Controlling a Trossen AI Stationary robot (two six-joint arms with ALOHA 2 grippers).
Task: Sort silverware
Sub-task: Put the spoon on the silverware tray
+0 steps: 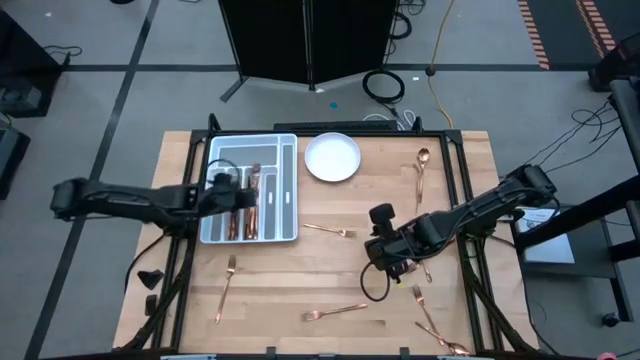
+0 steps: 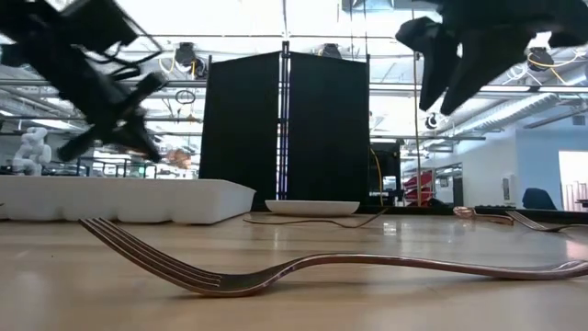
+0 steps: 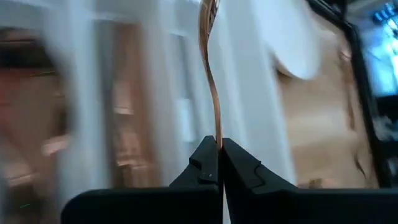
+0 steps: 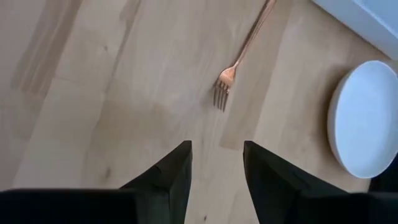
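Note:
My left gripper (image 1: 228, 192) hangs over the grey compartmented tray (image 1: 285, 190) at the table's far left, shut on a slim copper piece of silverware (image 3: 210, 81). Several copper pieces (image 1: 262, 198) lie in the tray's compartments. My right gripper (image 4: 216, 149) stands open above bare wood at the table's middle right, touching nothing. A copper fork (image 4: 231, 70) lies on the table ahead of its fingers. Other forks (image 1: 228, 285) (image 1: 335, 312) and a spoon (image 1: 422, 165) lie scattered on the wood. My left gripper pinches the copper piece by one end (image 3: 218, 138) between its two fingertips. The piece runs on from the fingers in line with them, thin edge on, with a slight curve. It is lifted clear above the tray. The fingers slant downward from the table's left side.
A white round plate (image 1: 332, 157) stands right of the tray at the far edge. More silverware (image 1: 420, 272) lies near the right front corner (image 1: 437, 330) and beside my right arm. In the low view one fork (image 2: 322, 267) lies close in front.

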